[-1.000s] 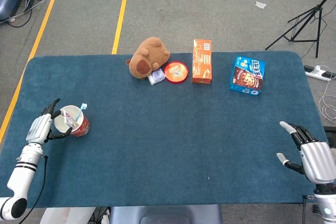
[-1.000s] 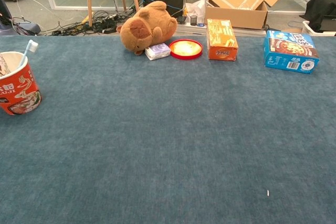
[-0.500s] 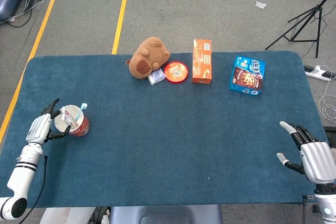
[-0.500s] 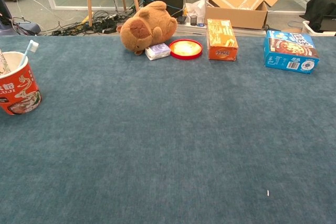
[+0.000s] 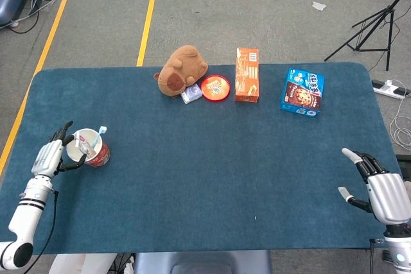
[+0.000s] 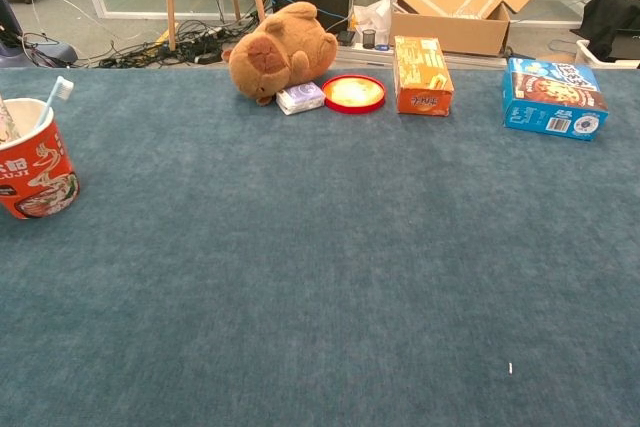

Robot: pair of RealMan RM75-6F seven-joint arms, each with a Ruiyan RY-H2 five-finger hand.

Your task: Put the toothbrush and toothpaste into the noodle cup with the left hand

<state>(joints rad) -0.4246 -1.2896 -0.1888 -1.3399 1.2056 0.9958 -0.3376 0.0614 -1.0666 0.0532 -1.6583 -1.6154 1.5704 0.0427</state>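
The red noodle cup (image 5: 91, 148) stands upright near the table's left edge, also seen in the chest view as the noodle cup (image 6: 36, 174). A toothbrush (image 5: 99, 135) with a blue-white head leans out of it on the right side, its head showing as the toothbrush (image 6: 58, 93). The toothpaste tube (image 5: 81, 147) sits inside the cup, leaning left. My left hand (image 5: 50, 154) is just left of the cup, fingers spread toward its rim, holding nothing. My right hand (image 5: 377, 187) hovers over the table's front right with fingers apart and empty. Neither hand shows in the chest view.
Along the back of the table sit a brown plush toy (image 5: 182, 70), a small purple packet (image 5: 191, 95), a round red dish (image 5: 215, 88), an orange box (image 5: 247, 75) and a blue cookie box (image 5: 302, 92). The left table edge runs close behind my left hand.
The toothpaste tube has shifted slightly inside the cup. Both hands stay almost where they were.
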